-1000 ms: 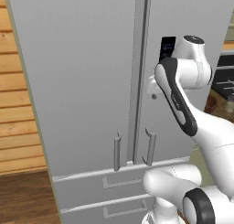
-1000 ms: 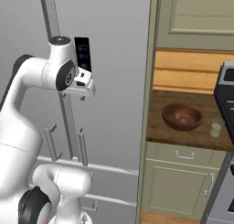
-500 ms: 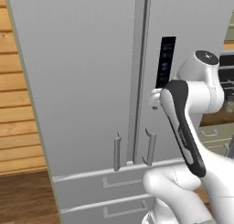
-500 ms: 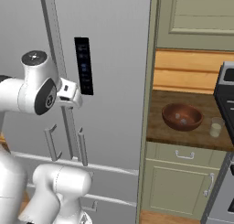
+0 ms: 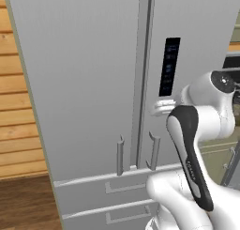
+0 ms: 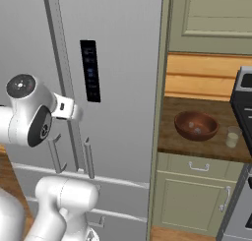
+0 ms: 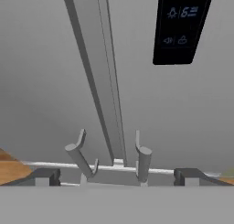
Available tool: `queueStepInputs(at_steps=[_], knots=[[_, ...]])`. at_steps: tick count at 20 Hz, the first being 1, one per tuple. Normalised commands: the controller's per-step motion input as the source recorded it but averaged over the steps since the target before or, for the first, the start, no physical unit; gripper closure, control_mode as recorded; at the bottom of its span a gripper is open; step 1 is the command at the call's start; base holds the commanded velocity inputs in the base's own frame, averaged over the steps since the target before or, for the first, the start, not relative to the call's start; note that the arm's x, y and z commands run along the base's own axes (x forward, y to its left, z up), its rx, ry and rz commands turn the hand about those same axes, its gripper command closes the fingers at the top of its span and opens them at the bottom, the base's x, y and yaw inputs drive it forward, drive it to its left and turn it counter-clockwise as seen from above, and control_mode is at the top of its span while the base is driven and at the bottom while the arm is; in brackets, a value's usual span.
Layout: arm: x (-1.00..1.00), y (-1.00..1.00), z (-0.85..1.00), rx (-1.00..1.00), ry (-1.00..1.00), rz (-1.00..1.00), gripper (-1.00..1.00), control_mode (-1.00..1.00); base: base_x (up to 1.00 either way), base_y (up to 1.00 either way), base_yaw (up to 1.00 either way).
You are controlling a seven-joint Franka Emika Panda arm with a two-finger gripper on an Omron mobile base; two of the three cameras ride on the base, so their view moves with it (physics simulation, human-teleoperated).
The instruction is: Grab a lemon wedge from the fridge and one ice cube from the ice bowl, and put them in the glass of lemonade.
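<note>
Fridge approach: doors shut, handles faced, nothing yet grasped.

The fridge [image 5: 93,83] is seen closed, so the lemon wedge is taken to be hidden inside. The hand [image 7: 116,177] is spread wide and empty, its fingertips [image 7: 45,176] pointed at the lower ends of the two bar handles [image 7: 142,161] beside the centre seam. The ice bowl [image 6: 196,125] and glass of lemonade [image 6: 233,136] are set on the surface [image 6: 170,136] to the right. Judged next: one handle must be lined up between the jaws, gripped, and the door pulled open.
</note>
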Motion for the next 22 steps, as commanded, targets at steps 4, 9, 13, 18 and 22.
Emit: queueStepInputs(at_steps=[4, 9, 13, 18, 22], knots=[[-0.32, 0.03, 0.0, 0.01, -0.17, 0.0, -1.0, -1.0, 0.0, 0.0, 0.0], [-0.05, 0.0, 0.0, 0.0, -0.02, -0.01, -1.0, -1.0, 0.0, 0.0, 0.0], [-0.01, 0.08, 0.0, 0.0, -0.03, 0.0, -1.0, 1.0, 0.0, 0.02, -0.01], [0.0, 0.0, 0.0, 0.0, 0.0, 0.0, -1.0, 1.0, -0.26, 0.02, -0.06], [0.0, 0.0, 0.0, 0.0, 0.0, 0.0, -1.0, 1.0, -0.44, 0.0, -0.12]])
